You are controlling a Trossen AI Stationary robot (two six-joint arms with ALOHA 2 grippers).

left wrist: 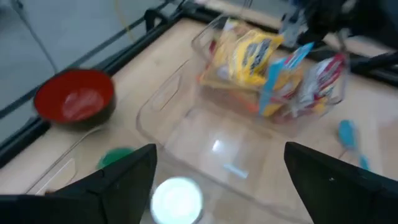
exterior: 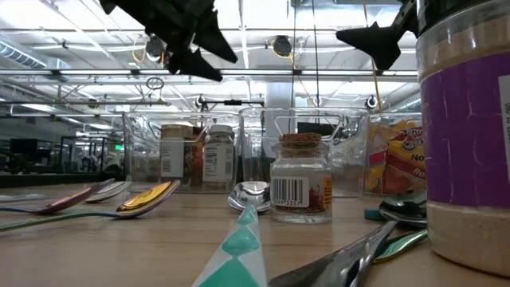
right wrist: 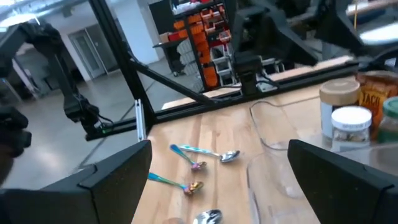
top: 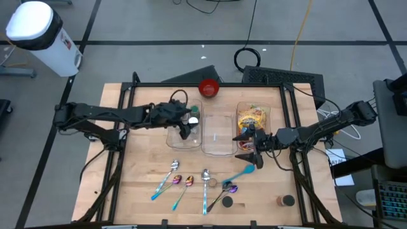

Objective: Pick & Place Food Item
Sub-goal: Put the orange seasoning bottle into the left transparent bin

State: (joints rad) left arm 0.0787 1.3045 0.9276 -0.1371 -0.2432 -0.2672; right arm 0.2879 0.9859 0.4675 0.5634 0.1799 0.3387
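Three clear bins stand side by side mid-table. The right bin (top: 253, 124) holds colourful snack bags (left wrist: 267, 62). The middle bin (top: 217, 132) is empty. The left bin (top: 184, 130) holds spice jars (right wrist: 351, 124) with white (left wrist: 177, 199) and green (left wrist: 118, 155) lids. My left gripper (top: 185, 130) hovers open and empty above the left bin, over the jars; it also shows in its wrist view (left wrist: 221, 152). My right gripper (top: 245, 146) hovers open and empty above the right bin's near end; it also shows in its wrist view (right wrist: 219, 149).
A red bowl (top: 209, 88) sits behind the bins. Several iridescent spoons (top: 191, 184) and a teal spoon (top: 245, 172) lie near the front edge. A small cork-topped jar (exterior: 301, 179) and a large purple-labelled jar (exterior: 466, 135) stand at the front right.
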